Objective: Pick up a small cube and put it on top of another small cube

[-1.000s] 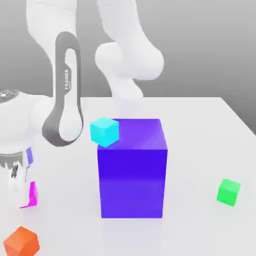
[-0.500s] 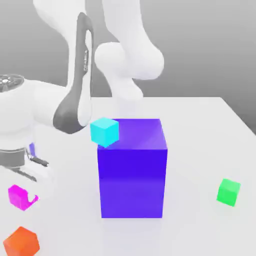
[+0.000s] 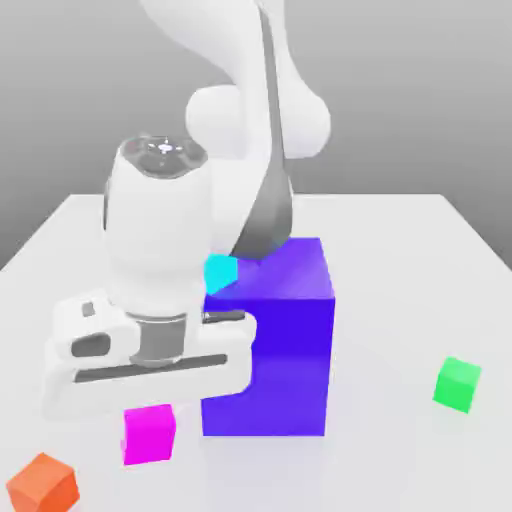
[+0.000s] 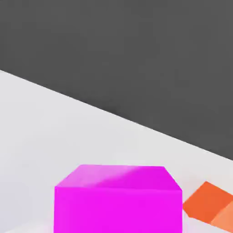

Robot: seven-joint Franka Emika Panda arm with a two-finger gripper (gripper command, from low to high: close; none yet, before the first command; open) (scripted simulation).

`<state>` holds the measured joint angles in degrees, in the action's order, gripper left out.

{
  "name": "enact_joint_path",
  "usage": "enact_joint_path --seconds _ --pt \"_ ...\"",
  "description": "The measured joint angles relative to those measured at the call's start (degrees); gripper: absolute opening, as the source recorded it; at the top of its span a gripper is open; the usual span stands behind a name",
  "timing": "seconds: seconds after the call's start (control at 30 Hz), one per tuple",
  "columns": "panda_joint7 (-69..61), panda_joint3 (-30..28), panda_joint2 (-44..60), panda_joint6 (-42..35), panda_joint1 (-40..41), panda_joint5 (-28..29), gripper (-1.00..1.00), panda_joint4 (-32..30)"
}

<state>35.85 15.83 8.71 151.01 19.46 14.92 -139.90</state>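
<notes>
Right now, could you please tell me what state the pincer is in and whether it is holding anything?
Pincer: shut on the magenta cube, which hangs just under the hand.

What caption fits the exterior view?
Panda arm's end effector carries magenta cube beside blue-violet block; green cube waits.

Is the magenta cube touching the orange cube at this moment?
Apart. In the exterior view, the magenta cube hangs under the end effector, and bare white table separates it from the orange cube lower down.
</notes>
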Motion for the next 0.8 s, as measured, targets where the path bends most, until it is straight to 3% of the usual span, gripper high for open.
enact_joint_path --seconds 0.27,0.53,0.7,0.8 --pt "24.0 10.5 -5.5 -0.6 -15.2 -10.9 -1.00 -5.5" --pt "49.1 17.6 -9.0 0.1 -29.3 -16.9 -1.00 -11.2" --pt "54.6 12.8 -7.7 2.1 -43.3 -14.0 -1.00 -11.6" --pt "56.0 9.0 -5.8 3.9 -38.0 -12.2 -1.00 -11.4"
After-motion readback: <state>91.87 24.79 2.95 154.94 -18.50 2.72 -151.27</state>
